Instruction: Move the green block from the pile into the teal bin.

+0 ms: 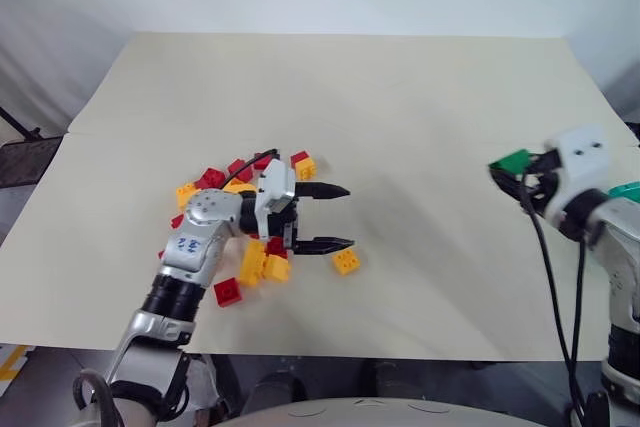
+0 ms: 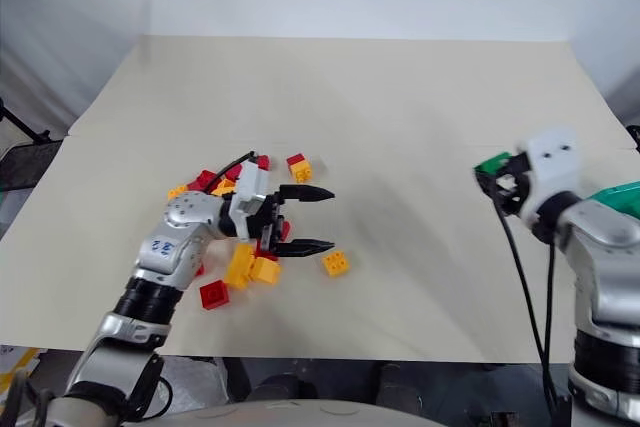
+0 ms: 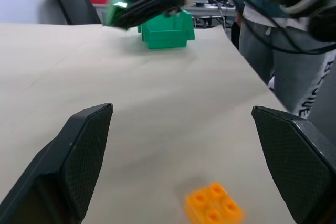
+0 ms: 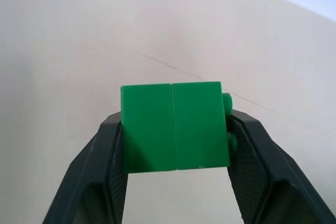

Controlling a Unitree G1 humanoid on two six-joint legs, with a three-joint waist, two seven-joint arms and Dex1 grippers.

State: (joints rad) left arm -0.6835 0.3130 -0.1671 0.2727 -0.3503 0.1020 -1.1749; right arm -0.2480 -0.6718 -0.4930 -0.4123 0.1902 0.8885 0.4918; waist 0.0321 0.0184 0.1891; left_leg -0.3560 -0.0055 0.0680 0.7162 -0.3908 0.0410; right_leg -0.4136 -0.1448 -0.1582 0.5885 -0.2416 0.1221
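Now the right gripper (image 1: 520,175) at the frame's right edge clamps the green block (image 4: 175,127), lifted off the table (image 1: 400,97). Lower left, the left gripper (image 1: 338,217) gapes wide over the pile (image 1: 245,222); the teal bin (image 1: 628,190) peeks in far right.

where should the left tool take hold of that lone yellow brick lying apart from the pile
Grip the lone yellow brick across its two flat side walls, coming straight down from above. It lies studs up on the table, apart from the pile, so the sides are free and the studded top offers no flat face. The left tool is open beside it, probably wide enough to straddle it.
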